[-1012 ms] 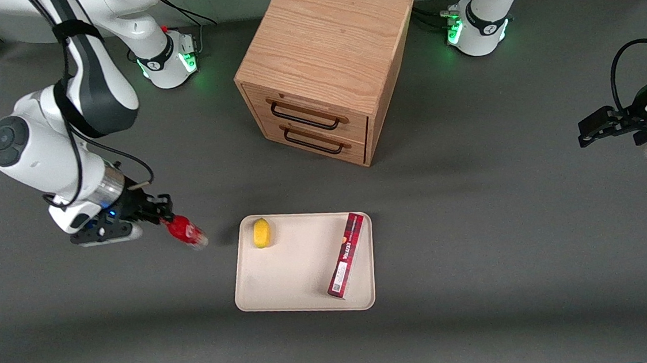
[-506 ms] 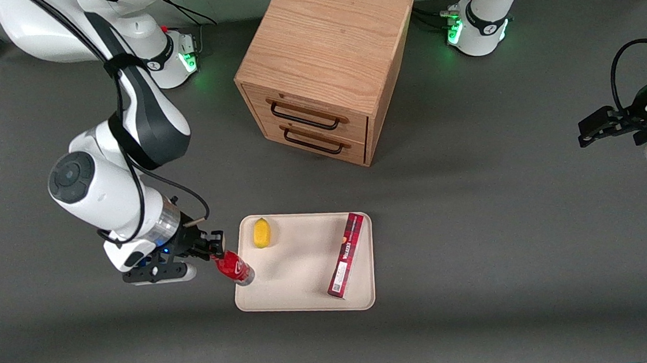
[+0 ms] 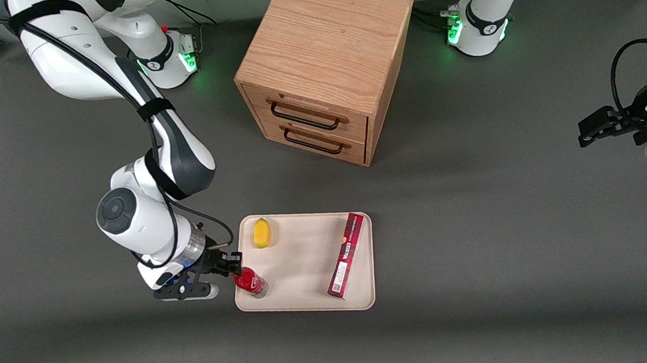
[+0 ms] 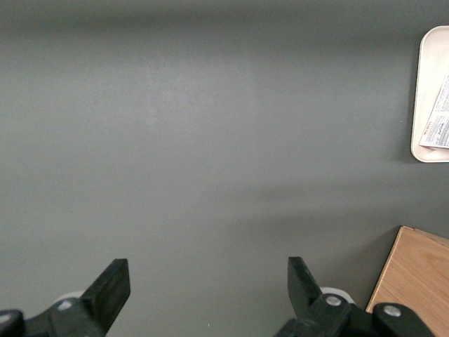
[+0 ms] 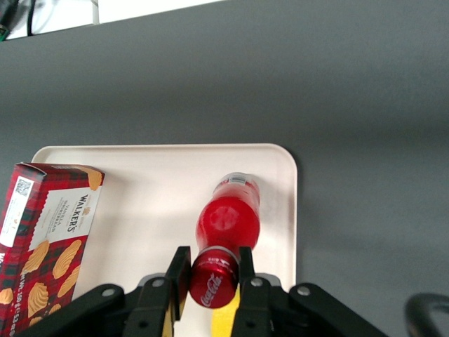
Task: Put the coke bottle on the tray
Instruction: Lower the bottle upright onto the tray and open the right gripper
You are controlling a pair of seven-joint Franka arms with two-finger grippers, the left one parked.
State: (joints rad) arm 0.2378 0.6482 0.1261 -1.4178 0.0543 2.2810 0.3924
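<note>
The small red coke bottle (image 3: 250, 283) hangs from my gripper (image 3: 237, 272), which is shut on its red cap. The bottle is over the corner of the cream tray (image 3: 301, 264) that lies nearest the front camera at the working arm's end. In the right wrist view the gripper (image 5: 211, 270) has one finger on each side of the cap, and the bottle (image 5: 228, 217) reaches out over the tray (image 5: 154, 189). I cannot tell whether the bottle's base touches the tray.
On the tray lie a yellow lemon (image 3: 262, 233) and a long dark-red biscuit box (image 3: 345, 255), also in the right wrist view (image 5: 45, 239). A wooden two-drawer cabinet (image 3: 326, 66) stands farther from the front camera than the tray.
My gripper has carried the bottle from the bare table at the working arm's end across to the tray's near corner, coming nearer the front camera. Lemon and box have not moved.
</note>
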